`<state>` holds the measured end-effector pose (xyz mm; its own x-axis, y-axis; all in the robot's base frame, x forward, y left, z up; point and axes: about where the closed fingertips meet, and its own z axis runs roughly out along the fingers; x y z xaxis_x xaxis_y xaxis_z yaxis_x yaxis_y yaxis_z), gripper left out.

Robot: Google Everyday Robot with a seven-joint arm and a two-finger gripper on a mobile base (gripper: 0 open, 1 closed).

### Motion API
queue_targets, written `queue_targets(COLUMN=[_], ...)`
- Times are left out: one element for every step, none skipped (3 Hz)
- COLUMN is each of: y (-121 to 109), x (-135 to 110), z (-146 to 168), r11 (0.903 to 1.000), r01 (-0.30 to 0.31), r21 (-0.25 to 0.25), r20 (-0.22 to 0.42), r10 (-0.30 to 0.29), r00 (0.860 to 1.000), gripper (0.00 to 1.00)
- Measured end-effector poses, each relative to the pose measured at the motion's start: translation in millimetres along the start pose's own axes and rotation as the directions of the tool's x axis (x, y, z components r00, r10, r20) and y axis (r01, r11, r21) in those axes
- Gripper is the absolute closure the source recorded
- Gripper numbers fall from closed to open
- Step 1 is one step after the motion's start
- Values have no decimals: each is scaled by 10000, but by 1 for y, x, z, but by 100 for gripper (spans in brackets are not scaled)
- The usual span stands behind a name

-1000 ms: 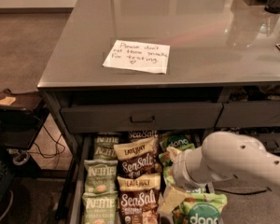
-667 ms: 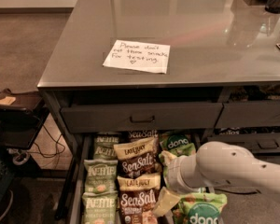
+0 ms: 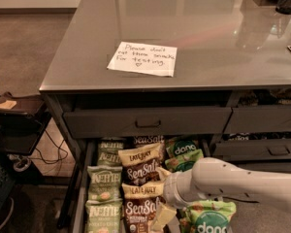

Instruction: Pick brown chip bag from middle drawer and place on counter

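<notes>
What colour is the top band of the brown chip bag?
Cream, in the camera view, on the brown chip bag; the tool is beside it.

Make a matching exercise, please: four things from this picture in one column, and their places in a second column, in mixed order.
Things:
1. paper note
2. Kettle bags
3. dang bags
4. gripper

Places:
A. right column of the middle drawer
B. low over the brown chip bag column, at the near end
C. on the counter
D. left column of the middle drawer

Pairs: 1-C, 2-D, 3-A, 4-B
</notes>
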<state>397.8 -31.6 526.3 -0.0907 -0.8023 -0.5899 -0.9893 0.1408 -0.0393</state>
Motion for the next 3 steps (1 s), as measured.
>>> queue_targets(y=[0, -6, -14], x=[13, 28, 38], z=[33, 56, 74], r11=[9982, 9957, 9940], r01=[143, 215, 292], r21=[-582, -900, -1055], r20=[249, 436, 706], r10=[-128, -177, -218], r00=[9996, 9989, 9973], gripper=[0, 0, 0])
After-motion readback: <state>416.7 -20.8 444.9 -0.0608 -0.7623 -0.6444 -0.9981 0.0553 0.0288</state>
